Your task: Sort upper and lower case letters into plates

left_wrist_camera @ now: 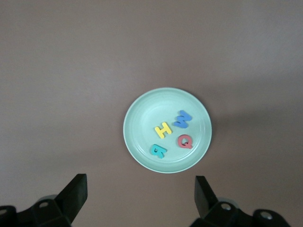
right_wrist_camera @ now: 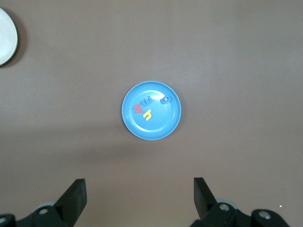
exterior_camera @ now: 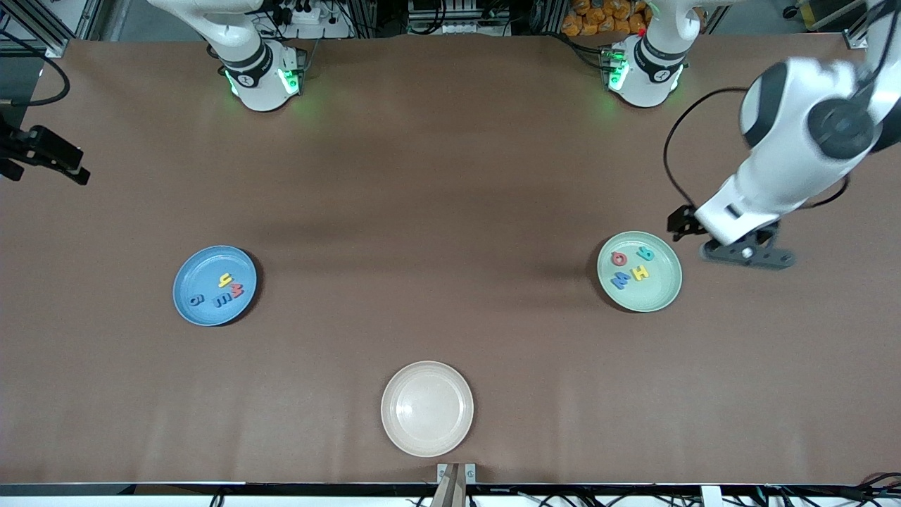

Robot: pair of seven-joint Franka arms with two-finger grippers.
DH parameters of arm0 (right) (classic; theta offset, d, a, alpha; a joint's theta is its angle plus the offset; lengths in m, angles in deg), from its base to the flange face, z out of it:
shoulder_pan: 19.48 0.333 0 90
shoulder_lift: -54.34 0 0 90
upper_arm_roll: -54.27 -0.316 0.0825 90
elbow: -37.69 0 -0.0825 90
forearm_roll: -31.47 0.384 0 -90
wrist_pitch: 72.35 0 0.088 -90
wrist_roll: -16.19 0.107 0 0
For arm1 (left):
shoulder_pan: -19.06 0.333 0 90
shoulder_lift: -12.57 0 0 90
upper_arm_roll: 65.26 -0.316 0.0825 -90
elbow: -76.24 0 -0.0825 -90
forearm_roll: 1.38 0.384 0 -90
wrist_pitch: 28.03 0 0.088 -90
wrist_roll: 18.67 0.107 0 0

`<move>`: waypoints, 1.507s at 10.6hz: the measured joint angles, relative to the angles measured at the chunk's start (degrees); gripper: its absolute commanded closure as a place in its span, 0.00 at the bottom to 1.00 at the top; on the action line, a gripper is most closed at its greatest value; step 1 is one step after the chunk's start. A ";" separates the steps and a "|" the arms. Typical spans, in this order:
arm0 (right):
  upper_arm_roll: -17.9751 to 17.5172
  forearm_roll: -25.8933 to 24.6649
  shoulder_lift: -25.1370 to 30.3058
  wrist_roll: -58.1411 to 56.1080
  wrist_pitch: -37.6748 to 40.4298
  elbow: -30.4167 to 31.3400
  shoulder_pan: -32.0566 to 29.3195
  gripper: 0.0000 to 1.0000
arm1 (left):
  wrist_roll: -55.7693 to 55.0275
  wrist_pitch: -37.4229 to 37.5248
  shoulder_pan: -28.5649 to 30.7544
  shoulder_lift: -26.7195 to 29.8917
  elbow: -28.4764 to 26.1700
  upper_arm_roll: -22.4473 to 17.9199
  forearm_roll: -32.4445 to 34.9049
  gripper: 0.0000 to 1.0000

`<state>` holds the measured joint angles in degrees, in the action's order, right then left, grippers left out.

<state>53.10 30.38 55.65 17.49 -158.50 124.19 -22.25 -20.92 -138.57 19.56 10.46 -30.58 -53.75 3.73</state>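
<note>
The sorting looks finished: the green plate (exterior_camera: 639,271) holds four capitals, a yellow H (left_wrist_camera: 163,129), blue W (left_wrist_camera: 182,119), red Q (left_wrist_camera: 185,141) and teal R (left_wrist_camera: 158,151), while the blue plate (exterior_camera: 215,285) holds four lower-case letters (right_wrist_camera: 149,107). No letter lies loose on the table (exterior_camera: 436,211), and the beige plate (exterior_camera: 427,408) is bare. Nothing seems left but to draw both arms clear. The left gripper (left_wrist_camera: 139,196) hangs high just beside the green plate, toward the left arm's end, fingers (left_wrist_camera: 75,191) spread wide and holding nothing; the plate lies ahead of them, between their lines. The right gripper (right_wrist_camera: 139,196) waits high, fingers equally wide and empty, the blue plate well ahead.
</note>
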 measured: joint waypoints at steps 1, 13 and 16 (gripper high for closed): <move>-0.13 0.05 0.00 -0.36 0.21 -0.01 0.04 0.00 | 0.00 1.95 -0.01 1.60 2.19 -0.87 -0.08 0.00; -0.16 0.12 0.10 -0.56 0.74 -0.38 0.08 0.00 | 2.56 15.15 -4.72 4.43 13.01 -10.22 -5.39 0.00; -0.34 0.17 0.46 -0.73 0.73 -0.41 0.10 0.00 | 2.26 17.93 -3.92 1.57 16.99 -10.51 -5.41 0.00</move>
<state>52.77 30.54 56.11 16.76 -157.77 123.79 -22.15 -18.67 -120.64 15.64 12.03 -13.59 -64.26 -1.68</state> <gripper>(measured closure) 0.000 0.000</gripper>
